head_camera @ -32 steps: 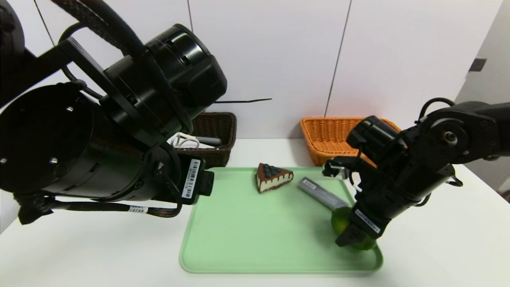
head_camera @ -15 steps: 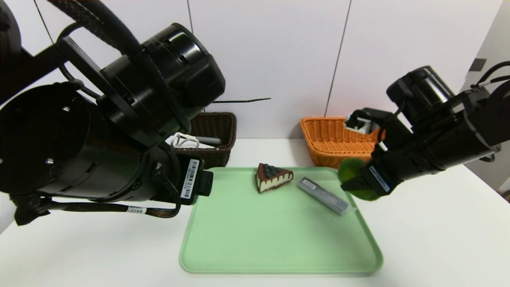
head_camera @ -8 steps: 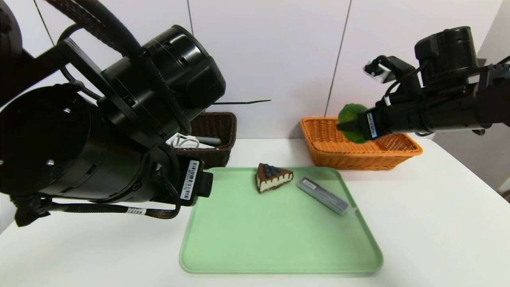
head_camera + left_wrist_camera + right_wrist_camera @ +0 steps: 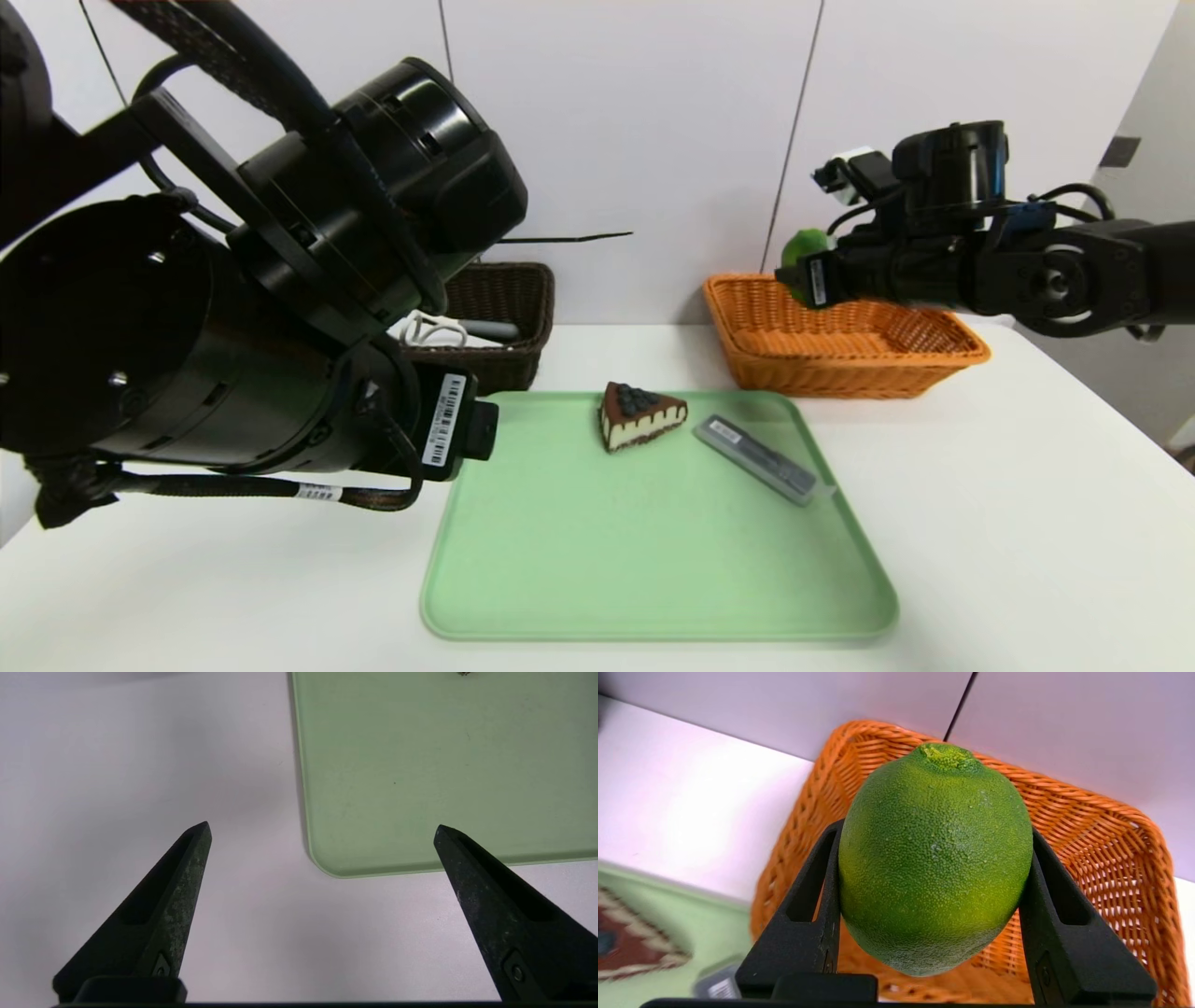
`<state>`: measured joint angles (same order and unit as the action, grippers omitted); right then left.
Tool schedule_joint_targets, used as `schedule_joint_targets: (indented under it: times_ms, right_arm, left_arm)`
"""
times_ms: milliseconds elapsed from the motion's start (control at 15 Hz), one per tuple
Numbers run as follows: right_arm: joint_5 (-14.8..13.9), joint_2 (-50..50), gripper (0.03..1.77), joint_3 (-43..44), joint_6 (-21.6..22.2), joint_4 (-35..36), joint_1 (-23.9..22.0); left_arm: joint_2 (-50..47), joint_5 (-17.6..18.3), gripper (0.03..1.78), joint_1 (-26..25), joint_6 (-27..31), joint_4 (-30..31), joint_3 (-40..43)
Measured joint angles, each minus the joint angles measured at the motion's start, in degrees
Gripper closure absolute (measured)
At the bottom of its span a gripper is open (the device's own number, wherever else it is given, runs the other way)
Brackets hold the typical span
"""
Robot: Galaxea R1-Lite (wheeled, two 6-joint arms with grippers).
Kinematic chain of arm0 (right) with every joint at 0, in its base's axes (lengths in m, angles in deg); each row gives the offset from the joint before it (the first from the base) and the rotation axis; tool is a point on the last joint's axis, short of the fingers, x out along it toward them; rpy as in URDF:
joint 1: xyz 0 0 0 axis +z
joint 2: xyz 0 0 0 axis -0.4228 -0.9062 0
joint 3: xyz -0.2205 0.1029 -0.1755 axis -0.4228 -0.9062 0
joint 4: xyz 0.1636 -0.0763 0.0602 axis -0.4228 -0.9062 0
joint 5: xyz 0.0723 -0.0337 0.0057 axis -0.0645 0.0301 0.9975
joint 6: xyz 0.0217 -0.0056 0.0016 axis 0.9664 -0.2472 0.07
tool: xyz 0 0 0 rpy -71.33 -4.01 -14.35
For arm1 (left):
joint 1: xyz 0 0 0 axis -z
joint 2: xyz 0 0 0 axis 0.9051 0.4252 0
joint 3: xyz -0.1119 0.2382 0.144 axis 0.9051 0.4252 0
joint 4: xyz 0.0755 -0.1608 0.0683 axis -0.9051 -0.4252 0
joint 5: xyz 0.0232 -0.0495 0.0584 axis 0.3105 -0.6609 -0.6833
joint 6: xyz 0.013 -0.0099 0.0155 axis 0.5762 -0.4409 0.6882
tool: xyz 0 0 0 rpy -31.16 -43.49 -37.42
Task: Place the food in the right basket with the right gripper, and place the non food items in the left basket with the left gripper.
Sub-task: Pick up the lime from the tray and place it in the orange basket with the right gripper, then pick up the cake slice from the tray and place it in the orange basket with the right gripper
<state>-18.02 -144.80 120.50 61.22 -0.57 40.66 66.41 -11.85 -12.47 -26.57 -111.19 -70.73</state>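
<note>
The green citrus fruit [image 4: 936,858], pinched between the right gripper's [image 4: 936,858] jaws, is now above the orange basket [image 4: 840,378], no longer over the tray [image 4: 653,597], so only lowering and release seem left for it. The left gripper [image 4: 322,823] waits by the tray, jaws spread; cake [image 4: 639,417] and grey box [image 4: 756,459] remain.

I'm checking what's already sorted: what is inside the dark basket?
The dark basket holds a white item with a cord and a grey handle; the left arm hides the rest.
</note>
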Motion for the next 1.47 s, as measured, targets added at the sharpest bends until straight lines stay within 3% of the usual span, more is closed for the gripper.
schedule_joint_targets:
  times_ms: [200,667,1000,1467]
  right_arm:
    - [-0.05,-4.52,0.77,0.83,-0.09,2.86,-1.51]
    - [0.09,-10.67,0.77,3.78,-0.56,2.40,-2.86]
    - [0.41,-12.02,0.44,4.19,-0.59,1.91,-3.15]
    - [2.10,-7.80,0.23,8.25,0.24,-5.21,-3.23]
  left_arm:
    - [-0.11,0.00,0.12,0.00,-0.06,0.00,0.00]
    - [-0.11,0.00,0.12,0.00,-0.22,0.00,0.07]
    - [-0.12,0.00,0.12,0.00,-0.20,0.00,0.00]
    - [-0.54,0.02,0.12,0.00,-0.22,0.00,-0.01]
